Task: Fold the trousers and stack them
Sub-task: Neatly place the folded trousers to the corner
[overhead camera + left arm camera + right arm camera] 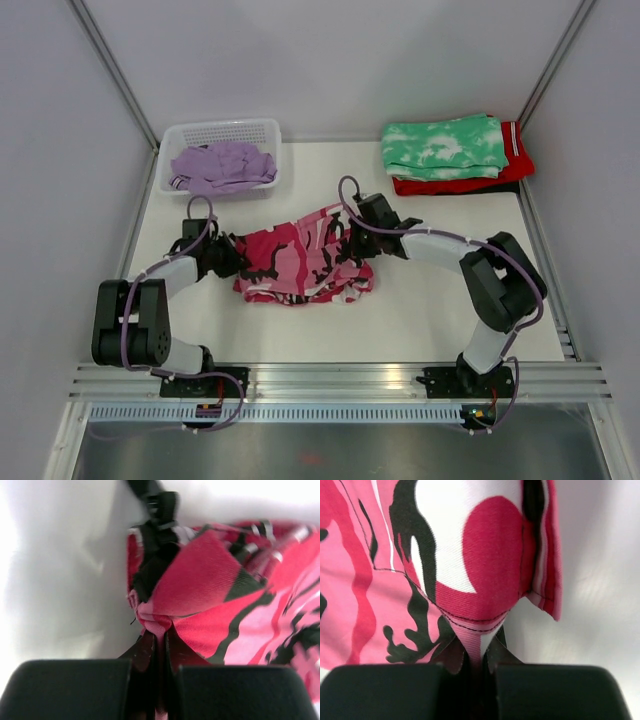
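The pink, white and black camouflage trousers [305, 262] lie crumpled in the middle of the table. My left gripper [232, 256] is shut on their left edge; in the left wrist view a pinch of pink fabric [159, 625] is squeezed between the closed left gripper [161, 636]. My right gripper [352, 238] is shut on their upper right edge; a stitched hem [476, 630] is clamped in the right gripper [477, 655]. The lilac purple trousers [222, 166] lie bunched in the white basket [222, 131] at the back left.
A green-and-white tie-dye folded garment [443, 147] rests on a red folded garment [470, 180] at the back right. Grey walls with metal rails enclose the table. A metal rail [340, 378] runs along the near edge by the arm bases.
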Available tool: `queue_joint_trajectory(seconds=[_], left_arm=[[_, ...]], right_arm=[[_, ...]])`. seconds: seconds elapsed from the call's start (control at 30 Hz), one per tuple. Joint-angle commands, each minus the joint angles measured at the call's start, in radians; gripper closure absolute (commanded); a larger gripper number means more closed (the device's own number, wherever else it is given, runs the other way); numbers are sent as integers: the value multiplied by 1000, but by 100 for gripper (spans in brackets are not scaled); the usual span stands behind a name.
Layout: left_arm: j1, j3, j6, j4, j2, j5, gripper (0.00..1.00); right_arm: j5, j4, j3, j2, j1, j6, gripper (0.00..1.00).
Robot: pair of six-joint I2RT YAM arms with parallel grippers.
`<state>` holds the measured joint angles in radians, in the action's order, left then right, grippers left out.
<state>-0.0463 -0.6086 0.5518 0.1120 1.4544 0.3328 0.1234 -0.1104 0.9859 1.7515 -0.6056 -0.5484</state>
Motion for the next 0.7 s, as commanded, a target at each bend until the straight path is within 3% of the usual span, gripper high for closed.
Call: queue_joint_trajectory(seconds=[0.0,0.1,0.2,0.3,0.47,0.67], left_arm=[[133,24,74,-81,-76,126,98],[239,-71,103,-69,-135,52,98],[269,-232,135,-51,-112,32,98],[296,-492,142,-54,-16,8,98],[367,-906,171,-31,358,-11,98],[460,-1563,241,25,855,-54,98]], right_arm=[[-106,-110,186,-37,61,181,100],[-113,-189,328,-49,137,229,100],[-4,-173,424,-82,291,246,100],[94,-147,528,-80,469,248,100],[271,-205,802,97,743,268,100],[427,-224,1054,313,912,275,100]])
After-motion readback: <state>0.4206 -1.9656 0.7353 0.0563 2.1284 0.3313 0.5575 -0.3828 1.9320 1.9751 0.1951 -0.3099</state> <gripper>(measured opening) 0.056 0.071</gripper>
